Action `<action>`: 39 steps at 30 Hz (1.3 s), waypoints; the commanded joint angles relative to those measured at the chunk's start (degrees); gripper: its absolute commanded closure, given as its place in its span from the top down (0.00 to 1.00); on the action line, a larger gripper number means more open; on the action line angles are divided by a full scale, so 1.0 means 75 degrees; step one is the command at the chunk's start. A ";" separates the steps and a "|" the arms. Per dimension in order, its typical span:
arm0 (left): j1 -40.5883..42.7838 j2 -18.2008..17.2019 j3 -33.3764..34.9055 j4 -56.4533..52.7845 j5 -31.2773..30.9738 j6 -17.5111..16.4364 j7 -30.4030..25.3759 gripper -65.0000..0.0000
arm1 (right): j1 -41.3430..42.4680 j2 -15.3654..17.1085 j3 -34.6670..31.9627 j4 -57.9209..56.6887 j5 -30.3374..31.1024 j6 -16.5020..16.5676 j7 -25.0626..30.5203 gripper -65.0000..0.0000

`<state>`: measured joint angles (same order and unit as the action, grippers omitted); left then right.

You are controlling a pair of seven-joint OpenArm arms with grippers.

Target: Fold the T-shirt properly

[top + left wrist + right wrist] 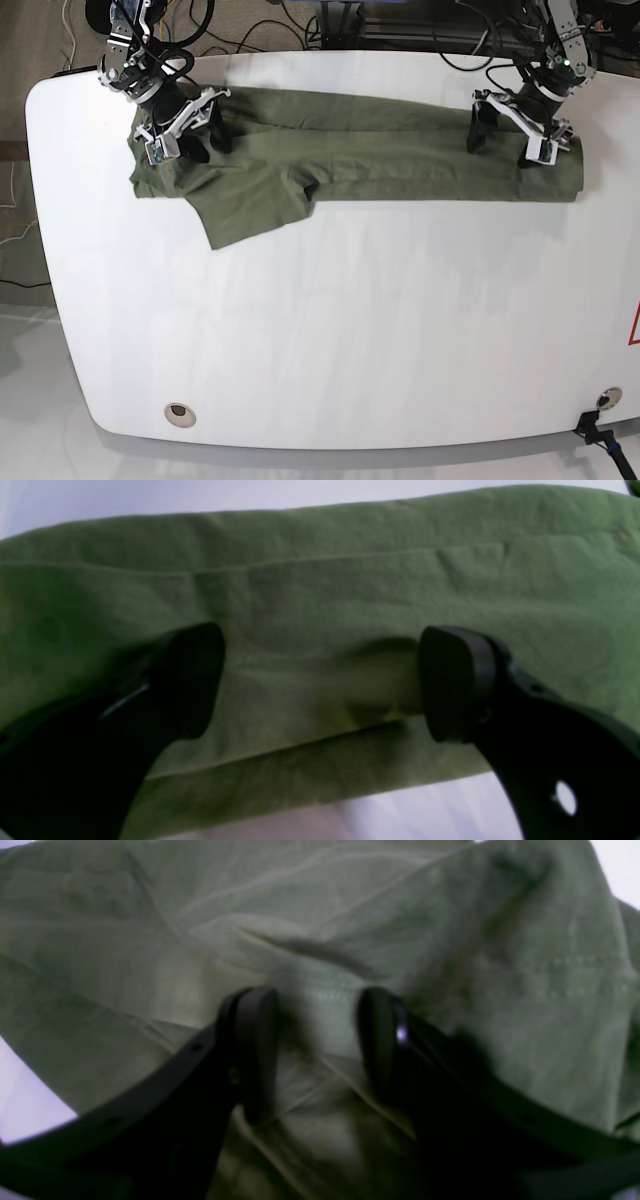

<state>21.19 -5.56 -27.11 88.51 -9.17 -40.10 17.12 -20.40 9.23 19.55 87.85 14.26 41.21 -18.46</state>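
Lying flat: T-shirt [380,160] | on: table [330,330]; containers: unseen

My T-shirt [350,150] lies flat on the white table — olive-green, plain, a little wrinkled, folded lengthwise into a long band along the far edge. One sleeve flap sticks out toward the near side — still unfolded.

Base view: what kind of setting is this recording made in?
Probably a robotics lab bench: a white rounded-corner table carrying only an olive-green cotton T-shirt, with black cables trailing on the floor behind it.
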 commanded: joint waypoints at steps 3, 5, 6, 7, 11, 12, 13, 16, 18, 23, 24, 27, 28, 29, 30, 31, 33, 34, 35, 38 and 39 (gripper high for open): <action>-0.0323 -0.0050 -0.0013 -0.0027 0.0279 0.0013 0.0137 0.89 | 0.0101 0.0181 0.0013 -0.0080 -0.0395 -0.0162 -0.0581 0.43; -0.0335 -0.0050 -0.0013 -0.0015 0.0291 0.0013 0.0137 0.89 | 0.0206 0.0181 0.0013 -0.0092 -0.0395 -0.0162 -0.0592 0.43; -0.0335 -0.0050 -0.0013 -0.0015 0.0291 0.0013 0.0137 0.89 | 0.0218 0.0181 0.0013 -0.0092 -0.0395 -0.0162 -0.0592 0.43; -0.0323 -0.0050 -0.0013 -0.0003 0.0291 0.0013 0.0137 0.89 | 0.0218 0.0181 0.0013 -0.0092 -0.0395 -0.0162 -0.0592 0.43; -0.0288 -0.0050 -0.0060 0.0032 0.0255 0.0013 0.0137 0.89 | 0.0206 0.0193 0.0013 -0.0033 -0.0395 -0.0162 -0.0604 0.43; -0.0288 -0.0050 -0.0060 0.0032 0.0244 0.0013 0.0137 0.89 | 0.0206 0.0193 0.0013 0.0049 -0.0395 -0.0162 -0.0604 0.43; -0.0288 -0.0050 -0.0071 0.0114 0.0244 0.0013 0.0137 0.89 | 0.0194 0.0240 0.0025 0.0154 -0.0372 -0.0162 -0.0604 0.43; -0.0288 -0.0050 -0.0071 0.0629 0.0244 0.0013 0.0137 0.89 | 0.0194 0.0240 0.0036 0.0682 -0.0360 -0.0162 -0.0651 0.43; -0.0288 -0.0050 -0.0071 0.1016 0.0244 0.0013 0.0137 0.89 | 0.0230 0.0240 0.0036 0.1115 -0.0360 -0.0162 -0.0909 0.43; -0.0311 -0.0038 -0.0036 0.1813 0.0244 0.0013 0.0149 0.89 | 0.0382 0.0240 0.0048 0.2135 -0.0384 -0.0162 -0.1518 0.43; -0.0299 -0.0026 -0.0024 0.1954 0.0244 0.0013 0.0161 0.89 | 0.0382 0.0240 0.0048 0.2381 -0.0384 -0.0162 -0.1600 0.43; -0.0299 -0.0026 -0.0024 0.2177 0.0244 0.0013 0.0524 0.89 | 0.0241 0.0205 0.0048 0.2967 -0.0395 -0.0162 -0.1671 0.43; -0.0299 -0.0026 -0.0024 0.2177 0.0244 0.0013 0.0536 0.89 | 0.0171 0.0205 0.0048 0.3061 -0.0395 -0.0162 -0.1647 0.43; -0.0299 -0.0026 -0.0024 0.2165 0.0244 0.0013 0.0536 0.89 | 0.0148 0.0193 0.0048 0.3096 -0.0395 -0.0214 -0.1636 0.43; -0.0299 -0.0026 -0.0024 0.2165 0.0244 0.0013 0.0536 0.89 | 0.0148 0.0193 0.0048 0.3096 -0.0395 -0.0285 -0.1636 0.43; -0.0299 -0.0026 -0.0036 0.2165 0.0244 0.0013 0.0536 0.89 | 0.0148 0.0193 0.0036 0.3108 -0.0395 -0.0367 -0.1636 0.43; -0.0288 -0.0026 -0.0060 0.2165 0.0244 0.0013 0.0536 0.89 | 0.0148 0.0181 0.0025 0.3155 -0.0395 -0.0496 -0.1636 0.43; -0.0276 -0.0026 -0.0060 0.2165 0.0244 0.0013 0.0536 0.89 | 0.0148 0.0181 0.0025 0.3167 -0.0395 -0.0578 -0.1636 0.43; -0.0229 -0.0026 -0.0060 0.2165 0.0244 0.0013 0.0536 0.89 | 0.0148 0.0181 0.0025 0.3167 -0.0395 -0.0648 -0.1636 0.43; -0.0100 -0.0026 -0.0060 0.2165 0.0244 0.0013 0.0536 0.89 | 0.0148 0.0181 0.0025 0.3155 -0.0395 -0.0683 -0.1636 0.43; -0.0065 -0.0026 -0.0060 0.2165 0.0244 0.0013 0.0536 0.89 | 0.0136 0.0169 0.0013 0.3155 -0.0395 -0.0683 -0.1636 0.43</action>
<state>21.15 -5.26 -27.31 103.66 -6.42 -39.94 22.72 -19.57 10.13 19.51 110.21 10.68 36.23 -32.14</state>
